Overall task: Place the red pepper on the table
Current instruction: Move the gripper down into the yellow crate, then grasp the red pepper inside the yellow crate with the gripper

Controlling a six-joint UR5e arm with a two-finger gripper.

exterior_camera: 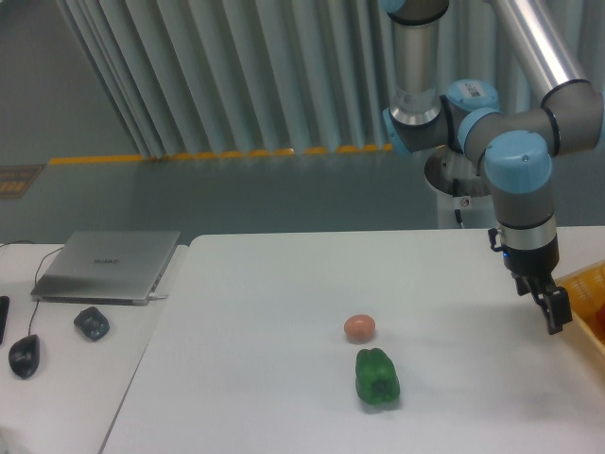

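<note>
Fixed camera view: the large plain white table [284,284] carries a lumpy glossy green bell pepper [377,377] and, just beside it on the far side, a small round pinkish-orange ball [359,327]; both lie free, well apart from the arm. The black two-finger pincer [554,310] is held well above the table's right edge, pointing down beside an orange-yellow container [588,288] that is cut off by the frame. This posture is judged to suit a reach into that container. Part of a red object, likely the red pepper, is seen inside the container, at the frame's edge. The pincer's fingers are apart; nothing is visibly held. An adjoining white desk [85,369] carries a closed grey laptop [106,265].
</note>
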